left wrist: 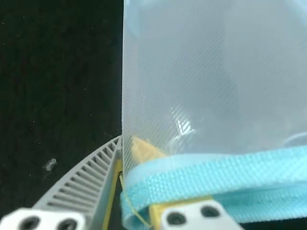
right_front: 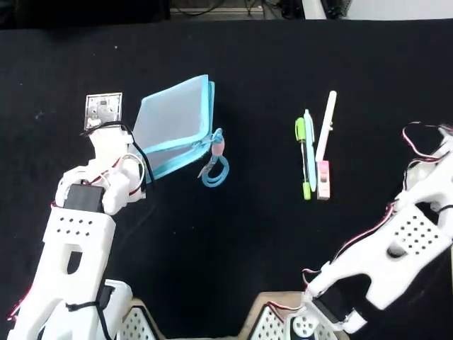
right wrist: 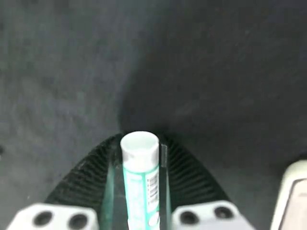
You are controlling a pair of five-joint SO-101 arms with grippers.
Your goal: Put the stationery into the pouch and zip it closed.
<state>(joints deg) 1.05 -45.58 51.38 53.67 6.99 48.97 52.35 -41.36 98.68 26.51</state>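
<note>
left gripper jaws clamped on pouch edge, left side of worktop. right gripper jaws grasping teal-white marker. three pens lying right of pouch.

High over table; 2 close wrist views, left on pouch

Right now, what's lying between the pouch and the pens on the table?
Nothing but bare black cloth, as the high view shows. The pouch has its blue pull loop lying at its own edge of that gap, well apart from the pens.
</note>
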